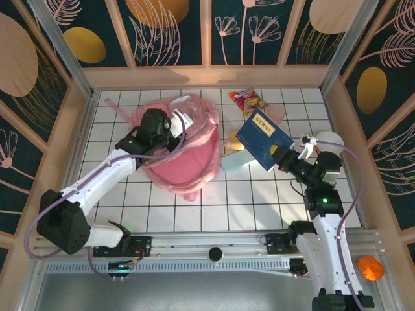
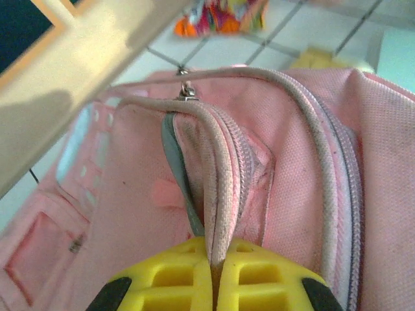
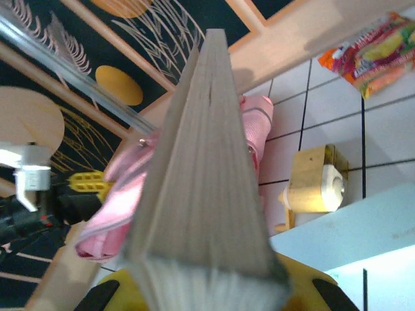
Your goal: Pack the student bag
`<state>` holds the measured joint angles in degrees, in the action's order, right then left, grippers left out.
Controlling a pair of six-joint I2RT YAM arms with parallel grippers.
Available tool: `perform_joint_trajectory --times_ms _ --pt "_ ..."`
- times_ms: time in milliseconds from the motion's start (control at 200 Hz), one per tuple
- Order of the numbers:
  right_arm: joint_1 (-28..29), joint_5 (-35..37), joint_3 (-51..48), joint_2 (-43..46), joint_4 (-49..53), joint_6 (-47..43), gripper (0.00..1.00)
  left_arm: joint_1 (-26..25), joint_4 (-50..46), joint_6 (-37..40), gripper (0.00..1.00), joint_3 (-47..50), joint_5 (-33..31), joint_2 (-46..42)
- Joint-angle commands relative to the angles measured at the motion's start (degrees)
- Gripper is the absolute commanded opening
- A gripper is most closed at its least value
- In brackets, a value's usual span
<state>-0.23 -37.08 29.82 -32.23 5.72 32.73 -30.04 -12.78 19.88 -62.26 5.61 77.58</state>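
Starts at the left with the left claw (image 1: 183, 121). Is shut tight, with yellow fingertips (image 2: 162, 285) pinching the zip edge of the student bag (image 1: 185, 162). Sits right over the top of the big pink bag, which rests on the white tiled counter (image 1: 259, 207) and spreads out under and around this claw. From the left wrist, looks along that grey-pink zip edge (image 2: 220, 168), straight ahead of the claw, with more pink cloth on both sides.

Next, just right of the bag and between the two claws: a little yellow thing (image 1: 235, 138) and a pale blue box (image 1: 235, 162), side by side on the counter.

Then the right claw (image 1: 285, 155). Is closed on a blue book (image 1: 262, 139) and grips it by one end. Holds the book up off the counter, tilted, just above the yellow thing and the box. From the right wrist, shows the page edges (image 3: 201, 162) rising straight up out of the claw, the pink bag (image 3: 123, 188) off to its left.

Farther back from the right claw, near the wooden wall: a bright snack pack (image 1: 248, 100).
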Motion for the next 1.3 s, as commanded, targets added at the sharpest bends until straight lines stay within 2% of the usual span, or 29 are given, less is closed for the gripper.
perform_joint_trajectory --times_ms 0,145,300,425,575,846,906,1131,1196,1291 --pt "3.28 1.16 3.40 -0.92 0.02 13.53 0.00 -0.19 1.16 -10.99 0.00 -6.47 5.03 -0.96" --pt "15.19 8.74 0.59 -0.64 -5.19 23.91 0.00 -0.19 -0.76 -17.40 0.00 -12.34 2.71 2.11" --pt "29.26 21.23 -2.70 -3.46 -11.46 32.65 0.00 -0.21 -2.65 -22.02 0.00 -16.88 0.38 5.83" --pt "38.68 29.88 -3.61 -10.31 -19.11 37.26 0.00 -0.19 -3.42 -25.03 0.00 -19.27 1.43 7.87" --pt "45.15 39.88 -5.08 -21.97 -34.61 42.29 0.00 -0.16 -3.14 -27.16 0.00 -19.82 3.16 8.46" --pt "47.93 47.84 -1.00 -42.71 -54.32 43.17 0.00 -0.19 -1.65 -28.64 0.00 -19.30 4.88 8.10" --pt "48.31 50.26 0.30 -46.24 -54.50 44.16 0.00 -0.15 -1.38 -29.10 0.00 -19.32 5.57 8.29" --pt "47.74 52.46 6.85 -58.56 -59.17 45.04 0.00 -0.19 -0.01 -29.97 0.00 -18.89 6.60 8.12" --pt "47.06 52.33 9.56 -61.72 -58.43 45.93 0.00 -0.19 0.29 -30.15 0.00 -18.78 6.87 8.19" --pt "46.20 51.26 14.31 -66.75 -55.33 46.61 0.05 -0.15 0.29 -30.17 0.00 -18.69 7.25 8.46"
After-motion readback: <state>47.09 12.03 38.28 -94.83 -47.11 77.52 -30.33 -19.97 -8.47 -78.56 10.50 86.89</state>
